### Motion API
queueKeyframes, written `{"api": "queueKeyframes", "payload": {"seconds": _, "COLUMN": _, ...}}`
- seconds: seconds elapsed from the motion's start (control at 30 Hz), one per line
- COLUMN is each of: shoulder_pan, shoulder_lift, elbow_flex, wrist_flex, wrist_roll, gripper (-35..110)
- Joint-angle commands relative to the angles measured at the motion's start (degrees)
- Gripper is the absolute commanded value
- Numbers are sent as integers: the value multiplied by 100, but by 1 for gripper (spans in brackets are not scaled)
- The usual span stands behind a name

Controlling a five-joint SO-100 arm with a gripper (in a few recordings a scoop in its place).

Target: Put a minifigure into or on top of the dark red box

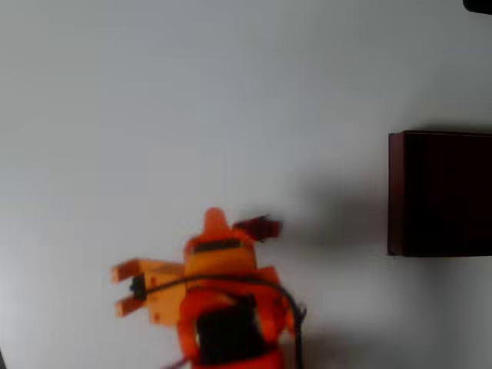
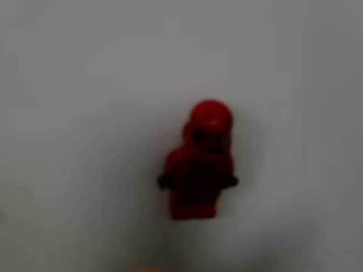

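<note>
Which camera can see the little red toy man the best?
The wrist view shows the minifigure best: it lies whole on the pale table, mid-picture, with its round head and dark hands plain, though a bit blurry. In the overhead view it is just a small dark red smudge beside the orange claw.

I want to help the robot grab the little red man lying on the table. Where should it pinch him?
Probably across the torso of the minifigure, coming straight down from above. He lies flat on the white table, and his body looks like his widest part, just below the round helmet. The gripper sits right beside him.
</note>
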Motion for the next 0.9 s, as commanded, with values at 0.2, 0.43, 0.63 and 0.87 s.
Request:
{"api": "queueKeyframes", "payload": {"seconds": 0.2, "shoulder_pan": 800, "shoulder_lift": -1951, "elbow_flex": -773, "wrist_flex": -475, "wrist_roll": 167, "gripper": 24}}
{"api": "queueKeyframes", "payload": {"seconds": 0.43, "shoulder_pan": 1248, "shoulder_lift": -1749, "elbow_flex": -729, "wrist_flex": -598, "wrist_roll": 448, "gripper": 33}}
{"api": "queueKeyframes", "payload": {"seconds": 0.63, "shoulder_pan": 1521, "shoulder_lift": -1916, "elbow_flex": -272, "wrist_flex": -1037, "wrist_roll": 185, "gripper": 30}}
{"api": "queueKeyframes", "payload": {"seconds": 0.87, "shoulder_pan": 1582, "shoulder_lift": -1362, "elbow_flex": 519, "wrist_flex": -1485, "wrist_roll": -255, "gripper": 29}}
